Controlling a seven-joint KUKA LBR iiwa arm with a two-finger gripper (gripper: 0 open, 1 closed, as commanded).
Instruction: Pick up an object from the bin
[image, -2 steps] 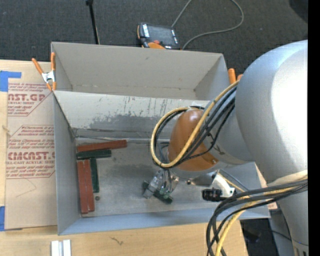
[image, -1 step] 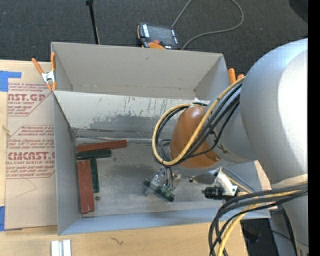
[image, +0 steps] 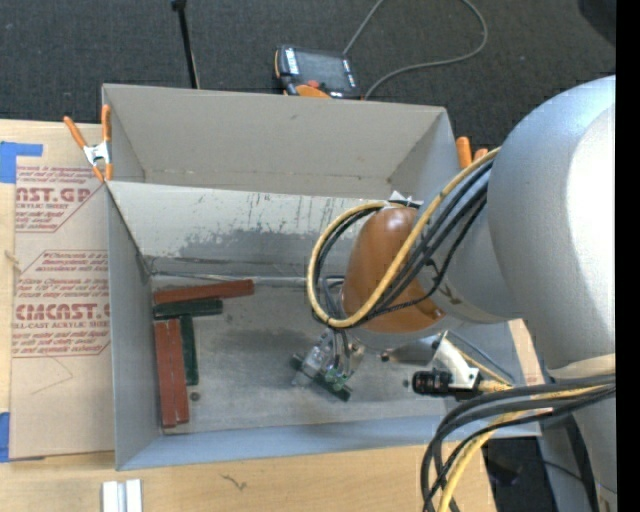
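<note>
The arm (image: 560, 220) reaches low into the bin (image: 270, 150). The end effector (image: 328, 368) is down at a small dark green piece (image: 338, 387), near middle of the floor. You cannot tell whether it is open or closed. Step in hand, likely: grasp. Confirm grip before you lift.

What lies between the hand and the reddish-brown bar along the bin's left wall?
In the camera view, only a thin dark green strip right beside the reddish-brown bar; from there to the hand the bin floor is bare.
</note>
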